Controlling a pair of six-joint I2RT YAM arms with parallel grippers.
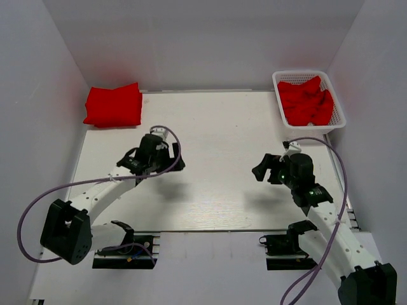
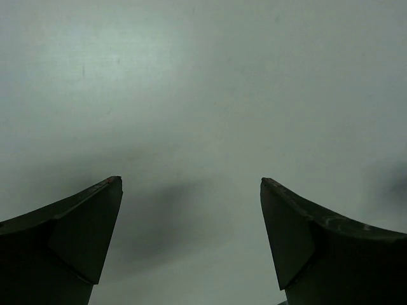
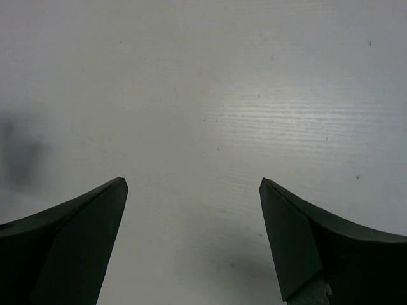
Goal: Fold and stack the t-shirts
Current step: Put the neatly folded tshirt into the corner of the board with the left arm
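- Bright and even from above in the overhead view; soft grey shadows, blurred at the edges, on the white wood-grain tabletop [image 1: 216, 127].
- Saturated red with few visible folds on the folded bright red t-shirt [image 1: 114, 105] and the crumpled red t-shirts [image 1: 306, 101] in the white plastic lattice basket [image 1: 304, 74].
- Dimmer, greenish-grey in the left wrist view; diffuse shadow between the left gripper's black fingers [image 2: 70, 248].
- Brighter in the right wrist view, with glare streaks right of centre and a dark smudge at the left edge.
- Underexposed, slightly soft right gripper's black fingers [image 3: 70, 248].

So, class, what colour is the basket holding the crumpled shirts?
White. The basket shows best in the top external view, at the far right.
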